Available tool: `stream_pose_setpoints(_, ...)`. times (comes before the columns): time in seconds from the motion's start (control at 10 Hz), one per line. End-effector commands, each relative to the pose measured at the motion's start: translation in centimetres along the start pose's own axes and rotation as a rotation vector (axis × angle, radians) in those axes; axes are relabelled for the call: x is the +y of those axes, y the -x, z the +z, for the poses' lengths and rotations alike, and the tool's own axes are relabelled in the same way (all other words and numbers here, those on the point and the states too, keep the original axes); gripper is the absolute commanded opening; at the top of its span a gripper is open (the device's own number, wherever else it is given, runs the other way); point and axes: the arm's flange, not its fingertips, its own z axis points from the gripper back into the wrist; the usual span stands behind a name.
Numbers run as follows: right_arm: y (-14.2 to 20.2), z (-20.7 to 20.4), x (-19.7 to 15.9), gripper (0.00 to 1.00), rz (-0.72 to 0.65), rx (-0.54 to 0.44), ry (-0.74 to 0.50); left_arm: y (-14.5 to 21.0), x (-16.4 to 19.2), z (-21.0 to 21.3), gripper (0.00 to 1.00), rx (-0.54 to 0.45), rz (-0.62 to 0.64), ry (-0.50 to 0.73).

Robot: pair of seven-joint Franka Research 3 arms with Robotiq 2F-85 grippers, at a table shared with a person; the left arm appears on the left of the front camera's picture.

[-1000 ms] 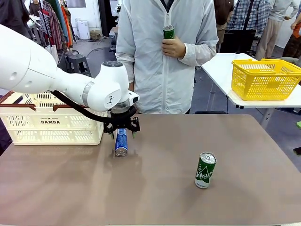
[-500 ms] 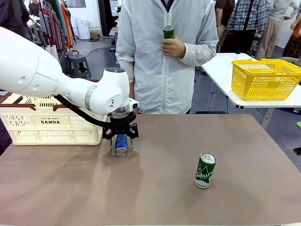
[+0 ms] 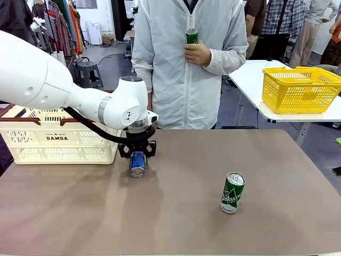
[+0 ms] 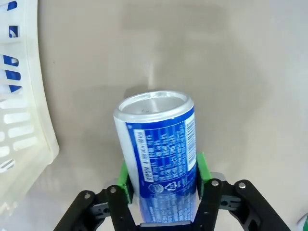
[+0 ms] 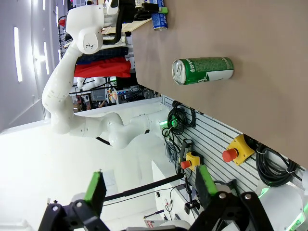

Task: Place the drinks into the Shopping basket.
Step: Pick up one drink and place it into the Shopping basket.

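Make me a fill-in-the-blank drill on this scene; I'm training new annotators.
The left gripper clamps the blue can, which lies on its ___.
The green can on the table stands ___.
The person's hand holds a third can, coloured ___.
The right gripper is ___.
Missing words: side; upright; green; open.

A robot lab dressed as a shop: emergency-stop buttons (image 5: pixel 230 155) and coiled cables (image 5: pixel 272 166) on a slatted platform (image 5: pixel 211 130), hung clothes (image 3: pixel 66 26) beyond the table (image 3: pixel 186 224).

Left end effector (image 3: pixel 137 156) has lowered — now clamping the blue can (image 3: pixel 137 169).
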Motion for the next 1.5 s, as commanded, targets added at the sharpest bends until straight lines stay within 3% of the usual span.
stream_pose_setpoints(0.0, 0.0, 0.2, 0.4, 1.00, -0.007, 0.002, 0.003, -0.5, 0.1, 0.2, 0.00, 0.036, -0.009, 0.015)
stream_pose_setpoints(0.2, 0.0, 0.2, 0.4, 1.00, -0.007, 0.002, 0.003, -0.3, 0.7, 1.0, 0.00, 0.021, 0.001, 0.033)
stream_pose_setpoints(0.4, 0.0, 0.2, 0.4, 1.00, -0.007, 0.002, 0.003, 0.9, 2.2, 4.9, 0.00, 0.000, -0.038, 0.117)
stream_pose_setpoints(0.7, 0.0, 0.2, 0.4, 1.00, -0.007, 0.002, 0.003, 5.6, 4.5, 16.9, 0.00, -0.046, -0.119, 0.214)
stream_pose_setpoints(0.8, 0.0, 0.2, 0.4, 1.00, -0.007, 0.002, 0.003, 5.6, 5.7, 20.3, 0.00, -0.068, -0.127, 0.224)
stream_pose_setpoints(1.0, 0.0, 0.2, 0.4, 1.00, -0.007, 0.002, 0.003, 4.7, 9.7, 24.9, 0.00, -0.021, -0.186, 0.224)
stream_pose_setpoints(1.2, 0.0, 0.2, 0.4, 1.00, -0.007, 0.002, 0.003, 3.0, 16.3, 28.1, 0.00, -0.130, -0.137, 0.212)
stream_pose_setpoints(1.4, 0.0, 0.2, 0.4, 1.00, -0.007, 0.002, 0.003, -0.8, 23.7, 29.0, 0.00, -0.156, -0.152, 0.260)
